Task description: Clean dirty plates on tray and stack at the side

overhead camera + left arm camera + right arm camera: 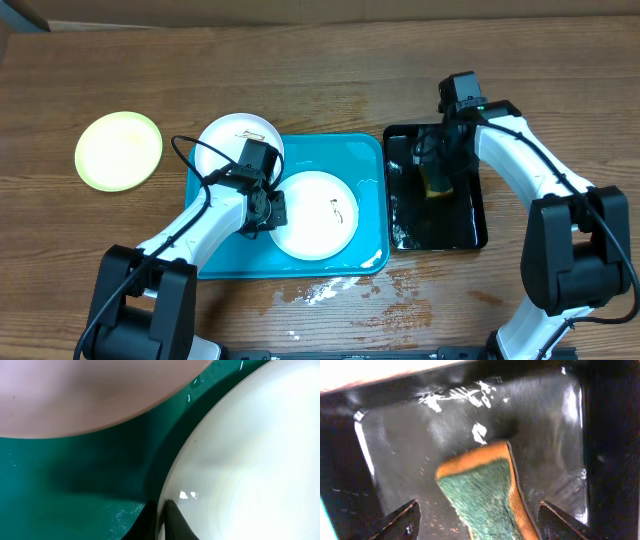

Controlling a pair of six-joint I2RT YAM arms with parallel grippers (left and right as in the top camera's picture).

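On the turquoise tray [360,165] lie two white plates. One [238,143] sits at the tray's back left corner; the other [318,214] lies in the middle and carries small dark smudges. My left gripper [272,210] is shut on that smudged plate's left rim; the left wrist view shows the gripper [161,516] pinching the edge of the plate [250,460]. A pale yellow-green plate [118,150] rests on the table to the left of the tray. My right gripper [437,168] hangs open over a green-faced sponge [485,495], its fingertips [402,520] standing apart from the sponge's sides.
A glossy black tray [465,220], wet inside, stands right of the turquoise one and holds the sponge [437,183]. Spilled water [320,290] marks the wooden table in front of the turquoise tray. The other white plate [90,395] fills the top of the left wrist view.
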